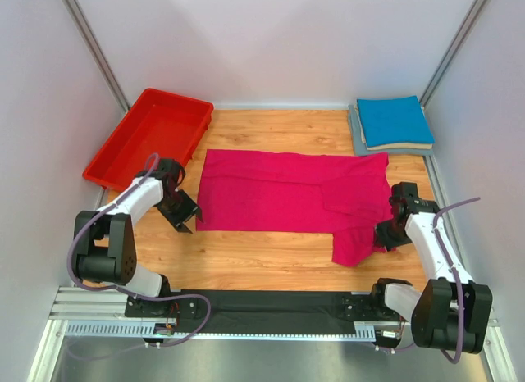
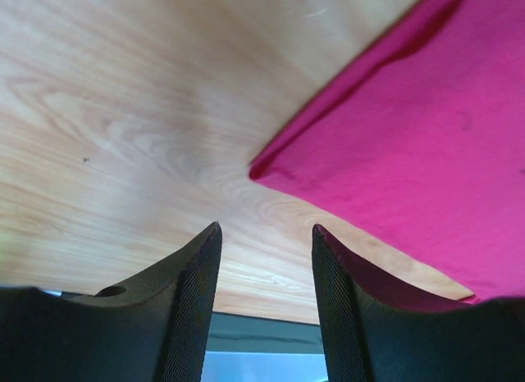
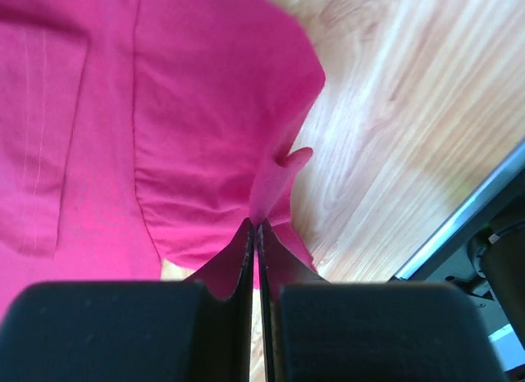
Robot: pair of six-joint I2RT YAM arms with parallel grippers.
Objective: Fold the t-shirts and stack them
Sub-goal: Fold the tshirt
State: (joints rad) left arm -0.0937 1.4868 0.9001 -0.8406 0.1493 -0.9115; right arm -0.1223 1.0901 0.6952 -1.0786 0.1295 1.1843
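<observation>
A magenta-pink cloth t-shirt (image 1: pixel 287 193) lay spread flat across the middle of the pale wooden table (image 1: pixel 271 263), its long side running left to right and one part hanging toward the near edge at the right. It looked only partly folded. The right gripper (image 1: pixel 387 234) sat low at that near-right part, and its wrist view showed the jaws pressed together on a pinched ridge of the pink cloth – a hold that seemed meant to lift this edge and carry it over the body of the shirt. The left gripper (image 1: pixel 182 211) stood just beside the shirt's near-left corner, over bare wood. Its jaws were apart with nothing between them, and the corner lay a little ahead of them to the right, apparently lined up for a matching pinch so both ends could rise together. In the far right corner a bright blue folded t-shirt (image 1: pixel 394 120) rested squarely on top of a beige and a grey folded t-shirt (image 1: pixel 358 129). They formed a tidy stack out of the working area, which was likely where the pink one belonged once folded. A shallow red plastic bin (image 1: pixel 148 136) sat at an angle in the far left corner – close beside the pink shirt, with nothing visible inside it.
</observation>
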